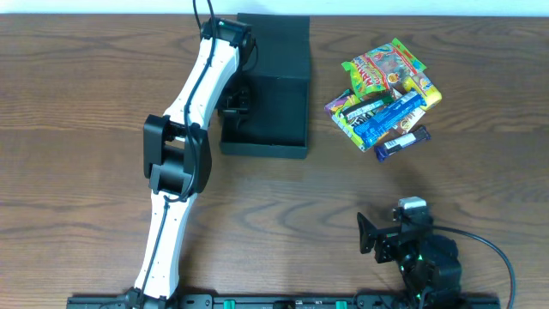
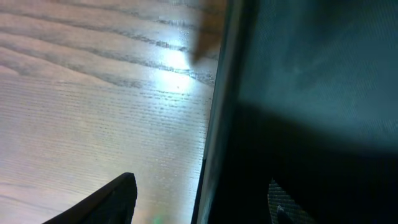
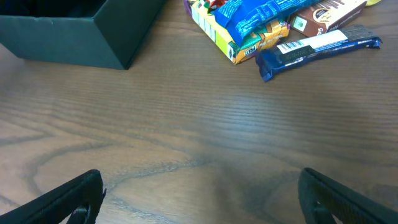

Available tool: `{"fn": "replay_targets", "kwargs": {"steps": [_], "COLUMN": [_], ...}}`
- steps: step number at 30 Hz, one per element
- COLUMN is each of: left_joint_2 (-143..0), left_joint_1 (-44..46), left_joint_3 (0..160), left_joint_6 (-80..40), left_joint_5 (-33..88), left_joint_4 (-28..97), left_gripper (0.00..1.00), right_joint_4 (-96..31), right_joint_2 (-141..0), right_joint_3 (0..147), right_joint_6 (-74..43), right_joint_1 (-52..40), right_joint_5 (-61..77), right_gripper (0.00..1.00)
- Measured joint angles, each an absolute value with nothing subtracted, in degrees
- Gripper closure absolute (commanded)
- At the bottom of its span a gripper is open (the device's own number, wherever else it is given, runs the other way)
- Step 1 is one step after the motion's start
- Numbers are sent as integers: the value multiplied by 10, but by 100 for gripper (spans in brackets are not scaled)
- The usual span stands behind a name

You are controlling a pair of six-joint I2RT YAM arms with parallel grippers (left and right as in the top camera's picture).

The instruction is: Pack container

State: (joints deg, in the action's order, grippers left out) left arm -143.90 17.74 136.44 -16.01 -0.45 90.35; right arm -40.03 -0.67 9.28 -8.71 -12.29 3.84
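The dark teal-black container [image 1: 262,148] stands open at the back middle of the table, its flap lid [image 1: 274,43] lying flat behind it. My left gripper [image 1: 234,100] is open and straddles the container's left wall. In the left wrist view [image 2: 202,190], one finger is outside over the wood and the other inside, with the wall [image 2: 214,124] between them. My right gripper [image 1: 383,236] is open and empty, low over bare wood at the front right; the right wrist view [image 3: 202,202] shows this too. The container's corner [image 3: 74,31] shows at that view's top left.
A pile of colourful snack packets [image 1: 386,94] lies right of the container, with a dark blue bar [image 1: 401,142] at its front edge. The pile also shows in the right wrist view [image 3: 273,25]. Bare wood lies between my right gripper and the pile.
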Motion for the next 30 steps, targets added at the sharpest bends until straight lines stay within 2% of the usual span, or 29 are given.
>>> {"fn": "replay_targets", "kwargs": {"steps": [5,14,24,30], "left_joint_2": [-1426,-1347,-1346,-1346], "left_joint_1": [177,172,140,132], "left_joint_3": [1423,1486,1486,1486], "left_joint_6": [-138,-60,-27,-27], "left_joint_5": [-8,-13,46,56], "left_joint_4": [864,673,516,474], "left_gripper": [2,5,5,5], "right_joint_4": [-400,-400,-400,-400], "right_joint_2": [-7,-7,-7,-7], "right_joint_3": [93,93,93,93], "right_joint_6": [-87,-87,-87,-87], "right_joint_1": [-123,-123,-123,-123], "right_joint_5": [38,38,38,38], "right_gripper": [1,1,1,1]}}
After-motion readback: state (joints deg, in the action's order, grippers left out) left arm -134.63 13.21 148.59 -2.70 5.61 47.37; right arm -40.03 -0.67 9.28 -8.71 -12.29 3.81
